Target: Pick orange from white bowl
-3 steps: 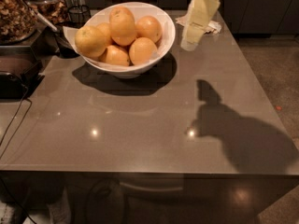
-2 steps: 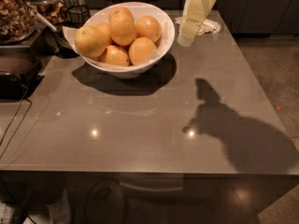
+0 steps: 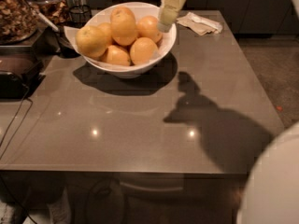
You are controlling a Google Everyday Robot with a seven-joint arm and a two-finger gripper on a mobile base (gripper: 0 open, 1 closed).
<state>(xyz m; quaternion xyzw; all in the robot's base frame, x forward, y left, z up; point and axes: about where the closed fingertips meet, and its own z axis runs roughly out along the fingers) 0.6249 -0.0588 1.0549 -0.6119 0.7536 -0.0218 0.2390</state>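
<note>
Approach is the step in hand: the gripper (image 3: pixel 166 21), pale and pointing down from the top edge of the camera view, hangs over the right rim of the white bowl (image 3: pixel 136 68), just beside the nearest orange (image 3: pixel 148 28) and not seen to hold anything. Whether the gripper is wide or narrow cannot be told from this view. The bowl sits at the far left of the grey table (image 3: pixel 140 134), lined with white paper and heaped with about six oranges, none of them lifted out yet. The next move probably calls for shifting the gripper slightly left, off the rim and over one fruit, then lowering it around that fruit without nudging the pile. A crumpled napkin (image 3: pixel 202 22) lies to the right of the bowl, and the arm's shadow (image 3: pixel 215 129) falls across the tabletop. No brand, label or writing can be read anywhere.
</note>
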